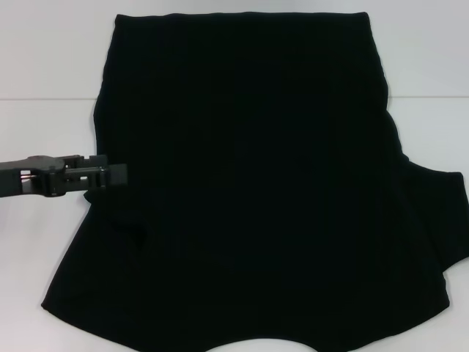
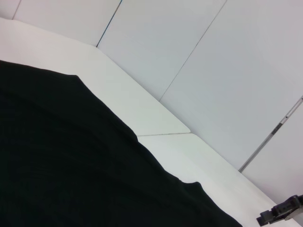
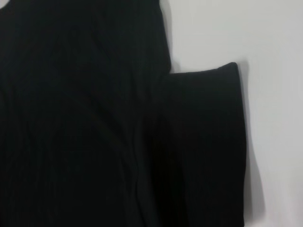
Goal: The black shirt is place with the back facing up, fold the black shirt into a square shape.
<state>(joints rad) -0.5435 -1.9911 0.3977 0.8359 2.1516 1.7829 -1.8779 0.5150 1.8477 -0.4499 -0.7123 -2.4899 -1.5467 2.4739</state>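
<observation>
The black shirt lies spread flat on the white table, blank side up, with no print showing. Its right sleeve sticks out to the right and also shows in the right wrist view. No left sleeve sticks out; a soft fold lies inside the left edge. My left gripper reaches in from the left, its tip at the shirt's left edge, low over the cloth. A small dark gripper part shows far off past the shirt in the left wrist view; it looks like my right gripper.
The white table top shows to the left of the shirt and at the right beyond the sleeve. Pale wall panels stand behind the table. The shirt's neck end runs off the bottom of the head view.
</observation>
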